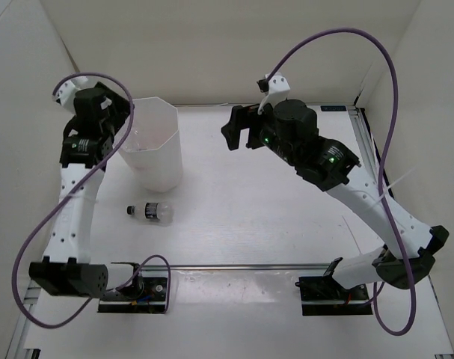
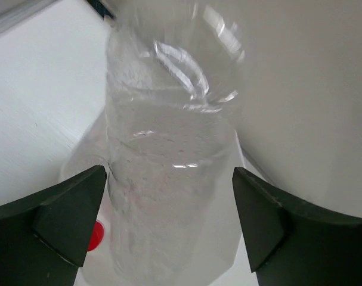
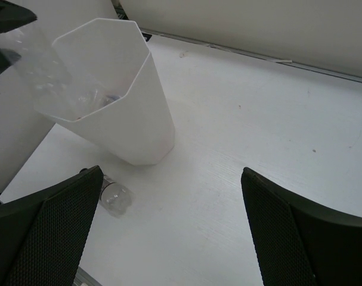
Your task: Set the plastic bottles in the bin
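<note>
The white bin (image 1: 155, 149) stands at the back left of the table, its faceted wall (image 3: 139, 125) plain in the right wrist view. My left gripper (image 1: 116, 118) hovers over its left rim. Its jaws (image 2: 169, 179) are open around a clear unlabelled plastic bottle (image 2: 169, 155), with a gap on the right side. That bottle (image 3: 40, 65) hangs tilted over the rim. A red cap (image 2: 96, 235) shows below it inside the bin. A black-capped bottle (image 1: 150, 213) lies on the table in front of the bin, also seen as a small clear bottle (image 3: 115, 198). My right gripper (image 1: 240, 129) is open and empty (image 3: 172, 179), right of the bin.
White enclosure walls (image 1: 212, 45) close in the back and sides. A metal rail (image 1: 241, 267) runs along the near edge by the arm bases. Purple cables (image 1: 391, 90) loop over both arms.
</note>
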